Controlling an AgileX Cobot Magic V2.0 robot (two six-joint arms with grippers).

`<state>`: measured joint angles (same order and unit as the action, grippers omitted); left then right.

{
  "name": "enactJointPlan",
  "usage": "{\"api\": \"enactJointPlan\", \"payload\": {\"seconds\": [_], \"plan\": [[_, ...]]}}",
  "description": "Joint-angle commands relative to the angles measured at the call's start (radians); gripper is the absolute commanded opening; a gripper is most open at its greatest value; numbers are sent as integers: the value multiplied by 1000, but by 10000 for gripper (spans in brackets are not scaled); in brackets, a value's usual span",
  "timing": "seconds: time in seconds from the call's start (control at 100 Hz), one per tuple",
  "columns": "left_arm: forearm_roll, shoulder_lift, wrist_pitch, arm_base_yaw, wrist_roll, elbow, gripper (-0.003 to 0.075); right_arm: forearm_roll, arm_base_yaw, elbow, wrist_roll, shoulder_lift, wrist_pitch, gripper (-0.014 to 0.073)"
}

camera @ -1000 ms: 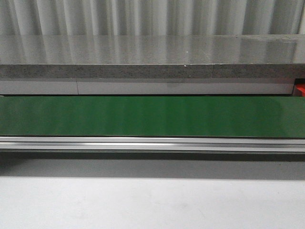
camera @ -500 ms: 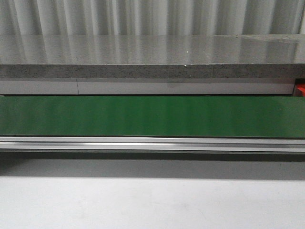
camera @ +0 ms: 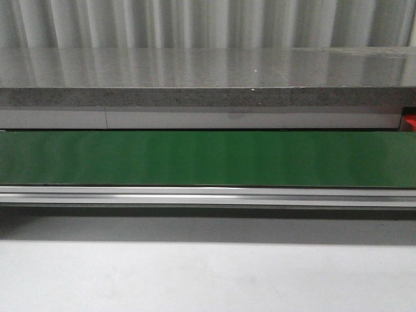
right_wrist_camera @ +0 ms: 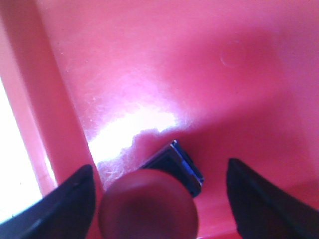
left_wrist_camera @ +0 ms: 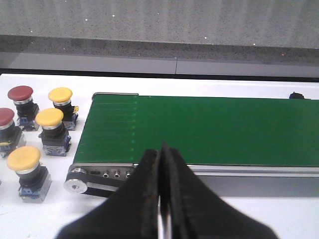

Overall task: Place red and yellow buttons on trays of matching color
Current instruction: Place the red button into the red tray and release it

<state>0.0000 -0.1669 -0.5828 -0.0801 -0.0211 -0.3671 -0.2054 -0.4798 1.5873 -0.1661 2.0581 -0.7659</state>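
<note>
Red tray (right_wrist_camera: 209,69): a red button (right_wrist_camera: 149,204) stands on its floor, between the spread right claw (right_wrist_camera: 159,199), untouched.
Left claw (left_wrist_camera: 160,164): pressed together, empty, over the green belt (left_wrist_camera: 209,129).
Waiting: yellow buttons (left_wrist_camera: 49,117) and red ones stand on the tabletop (left_wrist_camera: 279,209) beside the belt's end.
Handling: probably rigid, light, smooth-capped; pinch the squarer base.

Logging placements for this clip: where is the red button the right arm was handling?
In the right wrist view, the red button sits on the red tray floor, between the open right gripper fingers, neither touching it.
</note>
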Motion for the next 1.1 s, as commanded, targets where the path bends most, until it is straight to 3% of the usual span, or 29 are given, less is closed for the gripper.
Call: {"api": "enactJointPlan", "payload": {"seconds": [0.0,0.32,0.68,0.95,1.09], "plan": [[-10,-11,80,-4,-11,-28,-20,-13,-7,33,1,-103,34,603],[-10,-11,80,-4,-11,-28,-20,-15,48,-14,-21,-366,24,602],[-10,-11,80,-4,-11,-28,-20,-15,236,-406,-102,-864,176,602],[-10,-11,80,-4,-11,-28,-20,-26,277,-691,-102,-1110,190,598],[-10,-11,80,-4,-11,-28,-20,-92,277,-774,-102,-1204,184,483]]}}
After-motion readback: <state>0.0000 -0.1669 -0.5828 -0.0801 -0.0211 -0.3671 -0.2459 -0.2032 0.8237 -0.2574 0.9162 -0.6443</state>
